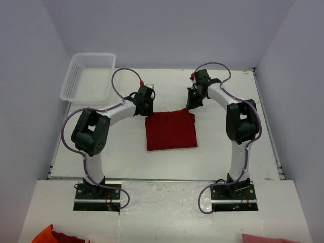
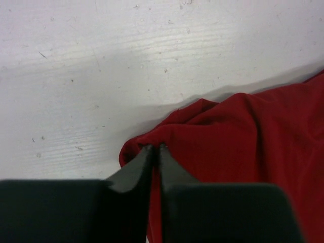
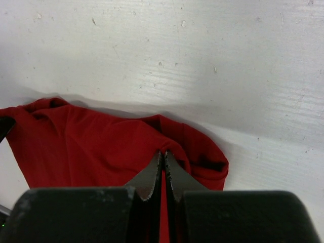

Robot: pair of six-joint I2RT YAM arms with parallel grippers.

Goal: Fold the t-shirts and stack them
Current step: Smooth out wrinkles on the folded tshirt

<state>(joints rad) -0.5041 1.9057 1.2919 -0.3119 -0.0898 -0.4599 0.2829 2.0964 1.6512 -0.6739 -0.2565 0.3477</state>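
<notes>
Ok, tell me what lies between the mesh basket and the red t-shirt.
Top view: the left arm crosses that stretch, jaws at a far corner of the t-shirt; the rest is bare table.

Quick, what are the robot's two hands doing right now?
Left gripper: closed, pinching a corner of the dark red t-shirt.
Right gripper: closed, pinching another corner of it.

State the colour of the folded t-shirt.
The t-shirt is plain dark red; the top external view shows it best.
</notes>
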